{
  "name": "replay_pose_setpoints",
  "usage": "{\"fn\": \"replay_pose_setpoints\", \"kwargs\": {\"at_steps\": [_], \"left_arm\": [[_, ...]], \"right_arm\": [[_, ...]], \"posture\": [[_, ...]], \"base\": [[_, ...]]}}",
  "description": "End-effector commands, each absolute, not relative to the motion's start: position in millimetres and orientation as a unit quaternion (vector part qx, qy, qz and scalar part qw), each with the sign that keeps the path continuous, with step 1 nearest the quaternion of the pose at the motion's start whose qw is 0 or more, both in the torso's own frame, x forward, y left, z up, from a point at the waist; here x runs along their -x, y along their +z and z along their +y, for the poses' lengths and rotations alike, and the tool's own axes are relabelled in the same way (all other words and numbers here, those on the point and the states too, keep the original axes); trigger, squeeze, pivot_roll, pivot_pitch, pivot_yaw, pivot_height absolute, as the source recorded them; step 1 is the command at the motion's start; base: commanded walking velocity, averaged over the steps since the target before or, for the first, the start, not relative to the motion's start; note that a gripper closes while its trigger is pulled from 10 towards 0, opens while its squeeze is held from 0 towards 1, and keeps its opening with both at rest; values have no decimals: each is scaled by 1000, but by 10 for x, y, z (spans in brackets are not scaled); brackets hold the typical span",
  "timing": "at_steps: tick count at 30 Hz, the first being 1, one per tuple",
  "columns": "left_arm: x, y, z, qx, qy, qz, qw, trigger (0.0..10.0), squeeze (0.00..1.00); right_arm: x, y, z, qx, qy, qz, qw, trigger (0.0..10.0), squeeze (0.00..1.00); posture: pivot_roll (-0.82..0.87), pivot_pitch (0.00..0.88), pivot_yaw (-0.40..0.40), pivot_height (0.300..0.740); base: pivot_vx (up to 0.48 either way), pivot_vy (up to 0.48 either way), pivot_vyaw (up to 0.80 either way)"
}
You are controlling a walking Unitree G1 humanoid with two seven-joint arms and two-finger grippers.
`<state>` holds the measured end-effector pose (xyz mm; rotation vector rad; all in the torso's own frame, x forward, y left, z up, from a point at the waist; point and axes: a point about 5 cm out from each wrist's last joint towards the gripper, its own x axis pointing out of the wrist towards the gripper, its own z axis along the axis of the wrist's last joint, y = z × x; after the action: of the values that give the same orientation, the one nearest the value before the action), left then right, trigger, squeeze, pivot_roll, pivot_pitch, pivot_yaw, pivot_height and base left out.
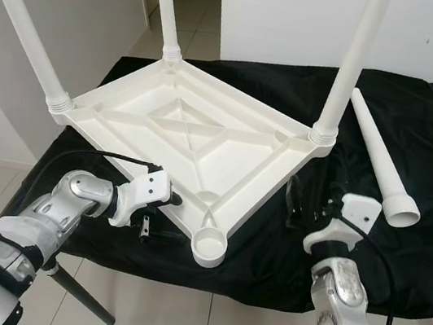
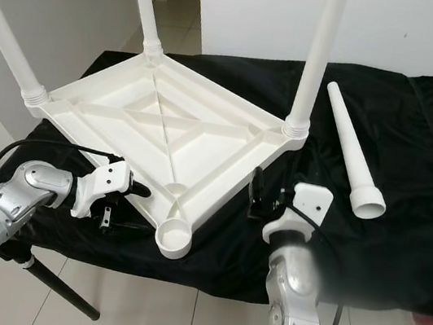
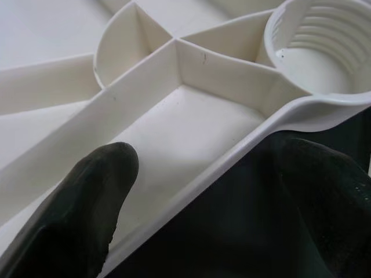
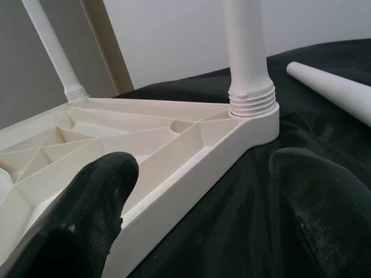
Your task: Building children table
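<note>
The left gripper [image 3: 200, 191] straddles the rim [image 3: 232, 156] of the white tabletop [image 3: 174, 124], which lies underside up. One black finger [image 3: 81, 214] sits over the ribbed inner side, the other finger [image 3: 324, 191] outside over the black cloth [image 3: 232, 231], with the rim running between them and a clear gap on each side. Raised ribs [image 3: 226, 63] divide the underside into shallow compartments. At the corner just beyond the fingers stands an open round socket [image 3: 319, 52] with threads inside. A half-round pocket [image 3: 124, 46] lies farther along.
</note>
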<state>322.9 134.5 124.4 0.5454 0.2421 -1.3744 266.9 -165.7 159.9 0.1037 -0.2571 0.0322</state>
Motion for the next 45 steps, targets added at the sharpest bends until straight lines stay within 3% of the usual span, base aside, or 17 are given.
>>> {"fn": "replay_pose_setpoints", "kwargs": {"at_steps": [1,8,9,10,11,24,26,35,36,37,38,40,41,45], "left_arm": [[-3141,1131,1393,-243,-671,153,683,10000,0],[-3155,1093,1374,-237,-678,161,677,10000,0],[-3164,1103,1368,-234,-679,160,678,3725,0],[-3170,1111,1365,-232,-679,159,678,3725,0],[-3180,1120,1362,-230,-678,158,680,0,0],[-3248,1203,1403,-223,-661,137,704,0,0],[-3254,1242,1364,-214,-651,111,720,0,0],[-3238,1276,1270,-202,-632,70,745,157,0],[-3226,1281,1234,-201,-625,57,752,5569,0],[-3226,1281,1234,-201,-625,57,752,5569,0],[-3207,1276,1190,-199,-620,49,757,10000,0],[-3176,1271,1147,-194,-622,43,758,10000,0],[-3125,1266,1105,-176,-633,45,753,10000,1000],[-3064,1267,1063,-155,-646,46,746,10000,1000]], "right_arm": [[-2648,1586,-1616,-55,19,-122,991,10000,0],[-2606,1581,-1613,-54,16,-117,992,10000,0],[-2595,1574,-1614,-53,15,-115,992,10000,0],[-2587,1569,-1615,-53,15,-113,992,10000,0],[-2584,1564,-1617,-53,15,-112,992,10000,0],[-2628,1586,-1597,-53,18,-114,992,10000,0],[-2640,1588,-1588,-54,18,-114,992,10000,0],[-2658,1590,-1574,-57,16,-116,992,10000,0],[-2662,1589,-1571,-58,16,-116,991,10000,0],[-2662,1589,-1571,-58,16,-116,991,10000,0],[-2667,1586,-1569,-58,16,-116,991,10000,0],[-2675,1584,-1563,-58,17,-116,991,10000,0],[-2685,1588,-1552,-57,20,-116,991,10000,0],[-2701,1592,-1537,-56,23,-117,991,10000,0]], "posture": [[-103,118,160,740],[-108,140,161,740],[-109,141,161,740],[-109,141,161,740],[-110,141,158,740],[-102,122,154,740],[-101,119,155,740],[-100,111,160,740],[-100,111,160,740],[-100,111,160,740],[-94,106,156,740],[-94,104,154,740],[-94,104,154,740],[-91,96,151,740]], "base": [[0,0,0],[0,0,0],[0,0,0],[0,0,0],[0,0,0],[0,0,0],[0,0,0],[0,0,0],[0,0,0],[0,0,0],[0,0,0],[0,0,0],[0,0,0],[0,0,0]]}}
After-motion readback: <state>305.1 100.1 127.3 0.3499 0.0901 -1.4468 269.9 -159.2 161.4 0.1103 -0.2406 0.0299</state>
